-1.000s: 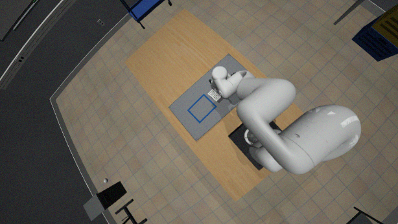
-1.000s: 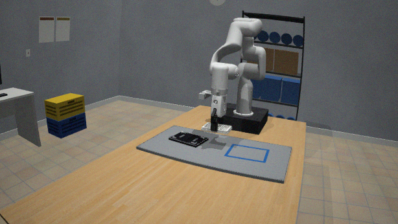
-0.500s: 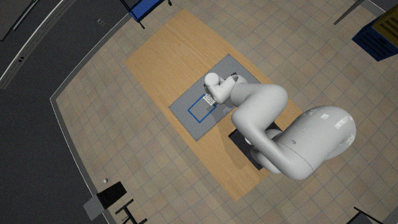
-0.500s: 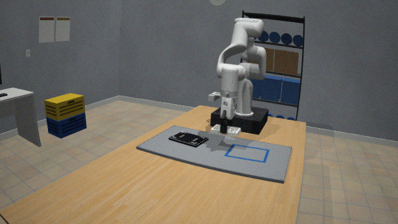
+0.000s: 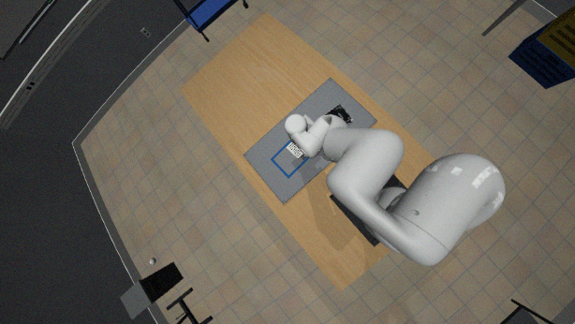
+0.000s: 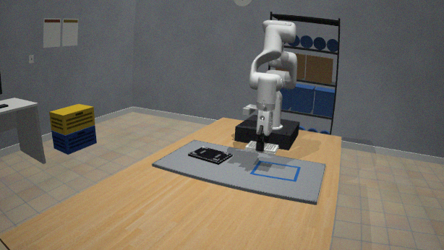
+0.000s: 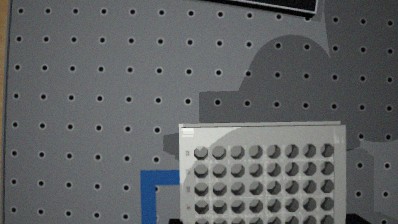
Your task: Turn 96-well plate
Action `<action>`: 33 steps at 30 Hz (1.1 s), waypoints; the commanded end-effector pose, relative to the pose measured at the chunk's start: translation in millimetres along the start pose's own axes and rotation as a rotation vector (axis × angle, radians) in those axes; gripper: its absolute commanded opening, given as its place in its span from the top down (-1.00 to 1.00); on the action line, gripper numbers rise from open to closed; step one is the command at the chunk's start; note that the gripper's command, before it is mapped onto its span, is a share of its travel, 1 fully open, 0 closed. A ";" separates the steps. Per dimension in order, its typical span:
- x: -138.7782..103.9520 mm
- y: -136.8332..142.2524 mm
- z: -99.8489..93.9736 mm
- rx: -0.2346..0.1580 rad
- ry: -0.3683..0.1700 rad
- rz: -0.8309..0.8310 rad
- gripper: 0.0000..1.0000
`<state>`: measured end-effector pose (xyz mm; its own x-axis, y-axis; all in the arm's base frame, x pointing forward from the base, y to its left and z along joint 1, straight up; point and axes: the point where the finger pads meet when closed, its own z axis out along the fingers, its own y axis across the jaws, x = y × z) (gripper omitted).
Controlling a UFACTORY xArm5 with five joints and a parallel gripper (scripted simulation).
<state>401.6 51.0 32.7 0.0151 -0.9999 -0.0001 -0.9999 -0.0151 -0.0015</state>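
Observation:
My gripper (image 6: 259,147) is shut on the white 96-well plate (image 5: 295,149) (image 6: 271,147) (image 7: 262,175) and holds it level above the grey pegboard mat (image 5: 272,180) (image 6: 181,164) (image 7: 75,100). The plate hangs over the far left corner of a blue marked rectangle (image 5: 280,169) (image 6: 272,177) (image 7: 148,197). The black plate nest N1 (image 5: 339,111) (image 6: 210,154) (image 7: 280,4) lies empty on the mat's other end, well apart from the plate. In the wrist view the fingers are hidden, and I cannot make out the plate's cut-off corner.
The mat lies on a wooden table (image 6: 144,209). The arm's black base (image 6: 246,134) stands at the table's far edge behind the mat. A shelf rack (image 6: 318,72) stands behind it, and yellow and blue crates (image 6: 72,128) stand on the floor at the left.

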 end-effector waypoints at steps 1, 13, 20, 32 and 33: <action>-6.6 -2.1 -0.8 0.004 0.001 0.001 1.00; -46.6 -5.3 0.7 0.004 0.001 0.001 1.00; -63.2 -6.6 1.4 0.004 0.001 0.001 1.00; -76.3 -7.7 1.9 0.004 0.001 0.001 1.00; -76.3 -7.7 1.9 0.004 0.001 0.001 1.00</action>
<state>406.7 126.8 29.6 0.0143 -0.9999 -0.0002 -0.9999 -0.0143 -0.0007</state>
